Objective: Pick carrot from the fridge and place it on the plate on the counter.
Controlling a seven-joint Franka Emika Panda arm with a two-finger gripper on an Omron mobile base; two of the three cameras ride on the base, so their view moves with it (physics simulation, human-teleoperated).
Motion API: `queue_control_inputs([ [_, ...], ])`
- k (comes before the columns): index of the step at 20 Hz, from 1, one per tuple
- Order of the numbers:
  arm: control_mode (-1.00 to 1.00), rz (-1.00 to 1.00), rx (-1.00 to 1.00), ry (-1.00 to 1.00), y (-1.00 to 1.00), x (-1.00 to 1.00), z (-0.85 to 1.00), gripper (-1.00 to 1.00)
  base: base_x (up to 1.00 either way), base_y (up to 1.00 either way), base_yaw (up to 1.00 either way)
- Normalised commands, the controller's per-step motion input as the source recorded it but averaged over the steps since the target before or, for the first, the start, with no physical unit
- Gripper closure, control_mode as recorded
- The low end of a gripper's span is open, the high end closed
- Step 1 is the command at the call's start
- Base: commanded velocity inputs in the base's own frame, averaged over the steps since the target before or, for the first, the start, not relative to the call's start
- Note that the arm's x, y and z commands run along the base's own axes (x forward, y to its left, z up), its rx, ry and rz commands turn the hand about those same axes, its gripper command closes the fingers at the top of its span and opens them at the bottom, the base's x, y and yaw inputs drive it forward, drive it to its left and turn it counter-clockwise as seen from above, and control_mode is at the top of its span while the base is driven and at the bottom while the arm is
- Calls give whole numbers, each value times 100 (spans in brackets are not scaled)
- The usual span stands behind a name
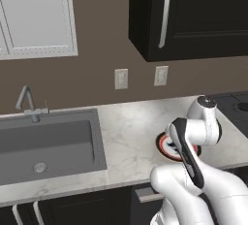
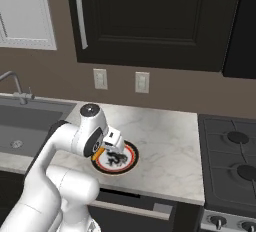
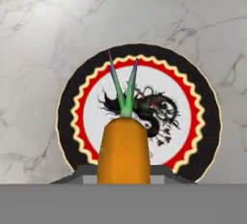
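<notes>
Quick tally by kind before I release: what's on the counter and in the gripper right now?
Carrot, held in the gripper: 1
Plate on the counter: 1
Total: 2

A brown wall [image 1: 87, 73] with two outlets [image 1: 121, 79] is seen mid-frame, black cabinets [image 2: 150, 21] above, a grey sink [image 1: 48, 141] lower left.

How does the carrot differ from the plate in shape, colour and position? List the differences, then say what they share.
1. Shape: the carrot is a slim tapered stick with green leaves; the plate is flat and round.
2. Colour: the carrot is plain orange; the plate has a black ring, a red band and a patterned white centre.
3. Position: the carrot is held in the end effector; the plate lies on the counter.
Shared: both sit over the counter.
</notes>
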Motion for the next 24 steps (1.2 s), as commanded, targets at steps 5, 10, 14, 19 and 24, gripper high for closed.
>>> queue_control_inputs([
  [5,-100,0,0,3,0,66,-39,100,0,0,0],
  [10,-100,0,0,4,-2,32,-36,100,0,0,0],
  [14,-100,0,1,8,-1,0,-22,100,0,0,0],
  [19,-100,0,1,10,0,0,-12,100,0,0,0],
  [24,-100,0,0,9,0,0,-10,100,0,0,0],
])
